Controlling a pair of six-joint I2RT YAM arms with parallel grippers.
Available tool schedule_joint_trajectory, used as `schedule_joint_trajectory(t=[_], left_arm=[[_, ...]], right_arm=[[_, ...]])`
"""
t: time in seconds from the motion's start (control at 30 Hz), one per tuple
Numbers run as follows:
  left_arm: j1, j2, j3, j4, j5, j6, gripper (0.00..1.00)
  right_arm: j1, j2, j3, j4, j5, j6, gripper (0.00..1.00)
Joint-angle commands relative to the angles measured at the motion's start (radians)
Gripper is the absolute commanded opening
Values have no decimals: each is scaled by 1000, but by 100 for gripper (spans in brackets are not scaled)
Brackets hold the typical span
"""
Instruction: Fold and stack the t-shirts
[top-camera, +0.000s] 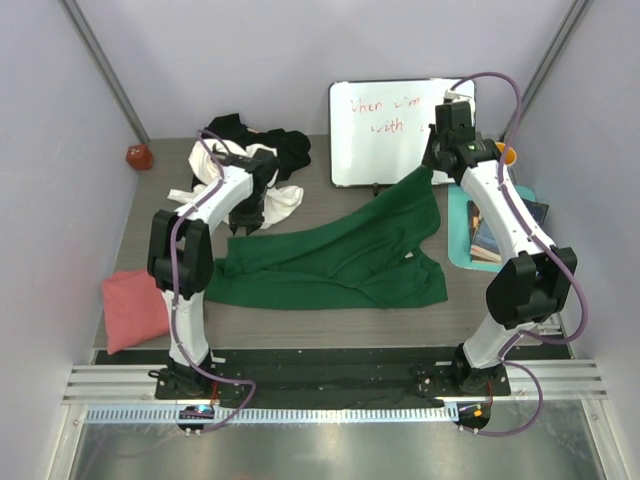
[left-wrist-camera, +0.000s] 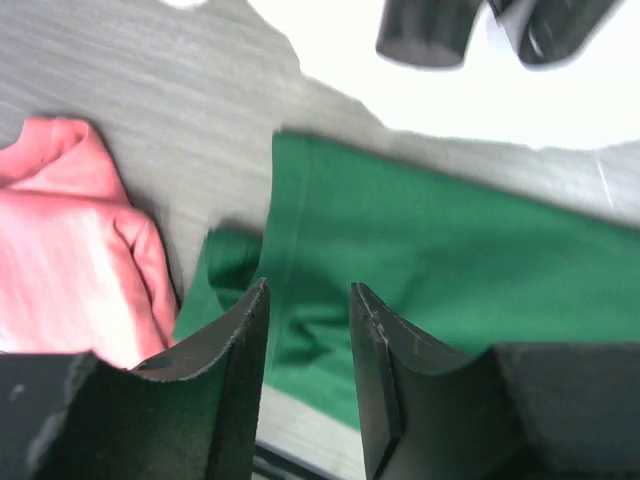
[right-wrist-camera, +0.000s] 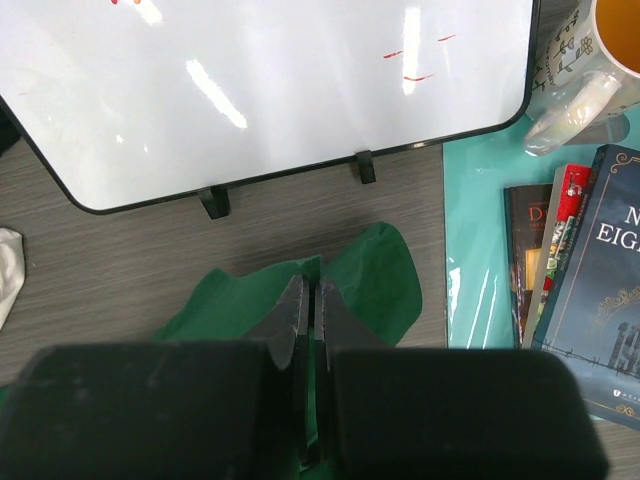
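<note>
The dark green t-shirt (top-camera: 340, 255) lies spread, crumpled, across the middle of the table. My right gripper (top-camera: 432, 168) is shut on its far right corner and holds that corner lifted; the right wrist view shows cloth (right-wrist-camera: 370, 280) pinched between the closed jaws (right-wrist-camera: 309, 282). My left gripper (top-camera: 245, 218) is open and empty above the shirt's far left edge (left-wrist-camera: 450, 270), its jaws (left-wrist-camera: 308, 287) apart. The salmon pink t-shirt (top-camera: 130, 305) lies folded at the front left and also shows in the left wrist view (left-wrist-camera: 70, 250). White (top-camera: 285, 200) and black (top-camera: 280, 145) t-shirts lie heaped behind the left gripper.
A whiteboard (top-camera: 395, 130) stands at the back centre, close to the right gripper. A teal mat (top-camera: 462, 235) with books (top-camera: 490, 240) and a mug (right-wrist-camera: 615, 40) lies at the right. A small red container (top-camera: 138, 156) sits at the back left.
</note>
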Motion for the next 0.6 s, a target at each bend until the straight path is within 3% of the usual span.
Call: schedule_joint_trajectory(t=[0.0, 0.57], left_arm=[[22, 87, 52, 33, -22, 3, 40], [39, 164, -8, 166, 38, 30, 40]], right_arm=[[-3, -2, 14, 22, 10, -17, 1], [-3, 3, 24, 17, 0, -18, 1]])
